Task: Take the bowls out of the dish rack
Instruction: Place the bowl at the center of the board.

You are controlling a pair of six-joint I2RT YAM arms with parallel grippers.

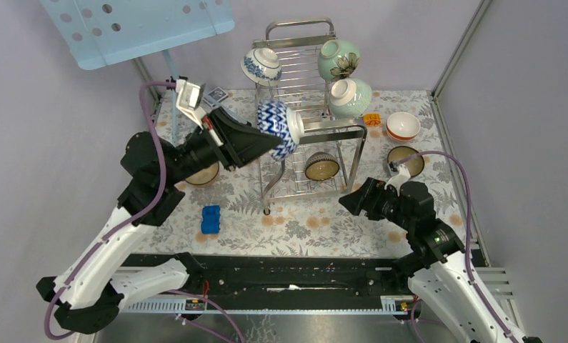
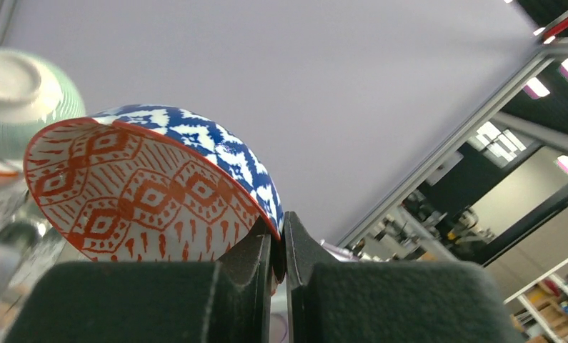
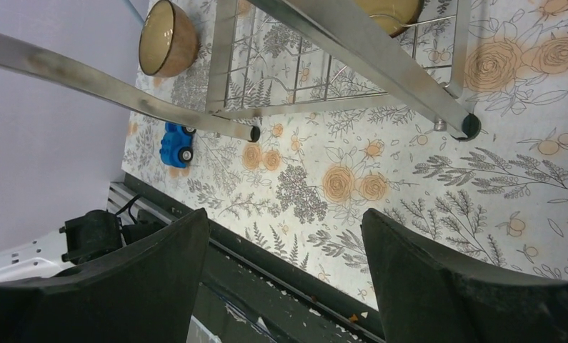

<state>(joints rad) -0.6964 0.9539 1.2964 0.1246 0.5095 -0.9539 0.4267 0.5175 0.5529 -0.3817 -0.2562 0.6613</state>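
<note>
1. The left tool (image 2: 279, 261) is pinching, almost fully closed, on the rim of the blue-and-white bowl (image 2: 152, 186), with one finger on the red-patterned inside and one on the blue outside; the thin rim is likely why the jaws are standing so near together
2. Gripped that way, the bowl is hanging on edge in the air at the front of the dish rack (image 1: 295, 71), with its mouth facing the left arm and its foot facing the upper tier; whether the foot is clear of the frame cannot be told
3. The right tool (image 3: 284, 221) is gaping wide and gripping nothing, hovering low over the floral surface (image 3: 409, 179) just in front of the rack's front foot, probably keeping out of the left arm's way
4. The rack is carrying four more bowls: a second blue-and-white bowl (image 1: 261, 66) and two pale green bowls (image 1: 338, 58) leaning on their sides up top, presumably to drain, and a tan-lined bowl (image 1: 321, 166) in the lower tier
5. Three bowls are sitting upright on the surface: an orange-white bowl (image 1: 403, 126) and a dark bowl (image 1: 405, 161) right of the rack, and a brown bowl (image 1: 203, 174) to its left, so the unloading is looking roughly half done
</note>
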